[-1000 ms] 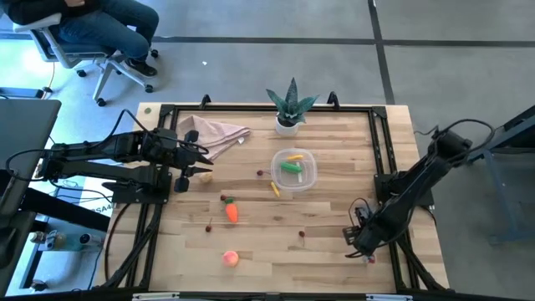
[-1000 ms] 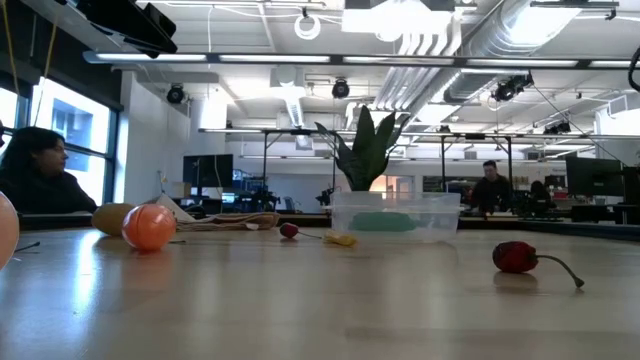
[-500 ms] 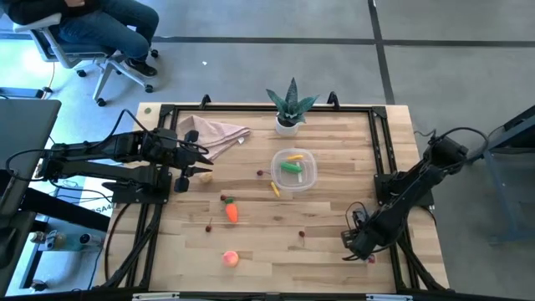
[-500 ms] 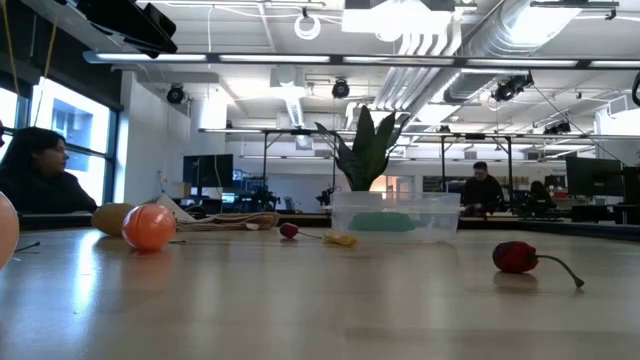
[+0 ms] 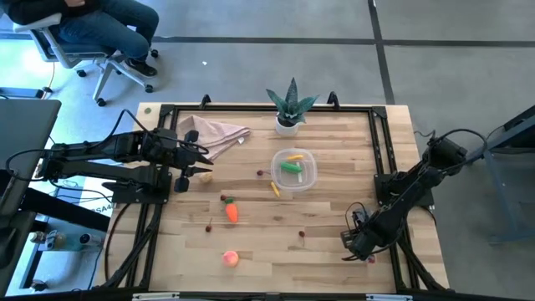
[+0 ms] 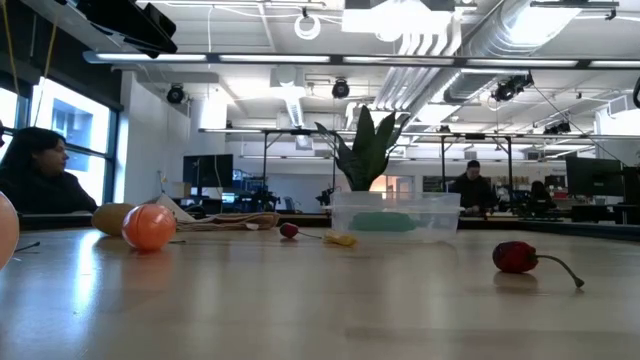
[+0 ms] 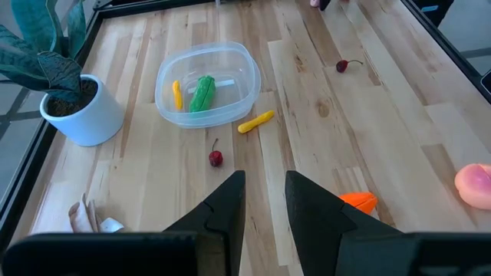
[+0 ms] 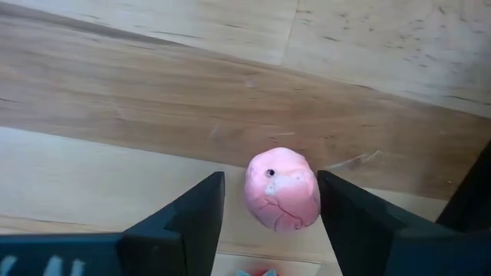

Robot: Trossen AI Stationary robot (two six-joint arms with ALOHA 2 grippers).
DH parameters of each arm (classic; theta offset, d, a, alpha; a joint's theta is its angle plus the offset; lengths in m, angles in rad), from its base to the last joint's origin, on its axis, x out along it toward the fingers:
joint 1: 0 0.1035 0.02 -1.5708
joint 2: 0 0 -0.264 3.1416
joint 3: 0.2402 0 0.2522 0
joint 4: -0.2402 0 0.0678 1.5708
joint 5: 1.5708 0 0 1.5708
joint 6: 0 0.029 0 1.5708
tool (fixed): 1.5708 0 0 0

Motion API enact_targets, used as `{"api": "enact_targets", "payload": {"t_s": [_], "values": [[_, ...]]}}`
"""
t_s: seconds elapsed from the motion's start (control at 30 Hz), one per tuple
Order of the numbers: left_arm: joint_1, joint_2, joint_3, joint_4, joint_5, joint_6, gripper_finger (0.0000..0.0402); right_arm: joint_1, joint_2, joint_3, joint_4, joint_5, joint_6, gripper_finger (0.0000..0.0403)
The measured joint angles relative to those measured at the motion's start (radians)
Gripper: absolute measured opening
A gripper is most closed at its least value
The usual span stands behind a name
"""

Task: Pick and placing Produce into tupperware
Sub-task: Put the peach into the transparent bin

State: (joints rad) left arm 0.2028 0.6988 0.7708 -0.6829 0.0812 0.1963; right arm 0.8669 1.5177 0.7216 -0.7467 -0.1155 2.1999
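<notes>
right gripper: fingers spread, straddling a pink produce piece, not pinching | well apart from the tupperware, at table's near-right edge | left gripper: parted, empty, left of tupperware

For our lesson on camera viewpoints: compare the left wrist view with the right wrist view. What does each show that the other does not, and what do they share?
Only the left wrist view shows the tupperware holding a green pod and a yellow strip, plus the potted plant, a carrot and a peach.

Only the right wrist view shows a pink piece lying between the open fingers of the right gripper.

Both show the wooden table and their own gripper's dark fingers, the left gripper open and empty.
</notes>
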Motion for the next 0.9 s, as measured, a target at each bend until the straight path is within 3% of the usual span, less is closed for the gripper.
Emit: {"api": "enact_targets", "payload": {"t_s": [0.33,0.9], "values": [[0.000,0.000,0.000,0.000,0.000,0.000,0.0083,0.000,0.001,0.000,0.004,0.016,0.000,0.0151],[0.000,0.000,0.000,0.000,0.000,0.000,0.0083,0.000,0.001,0.000,-0.003,0.035,-0.001,0.0128]]}}
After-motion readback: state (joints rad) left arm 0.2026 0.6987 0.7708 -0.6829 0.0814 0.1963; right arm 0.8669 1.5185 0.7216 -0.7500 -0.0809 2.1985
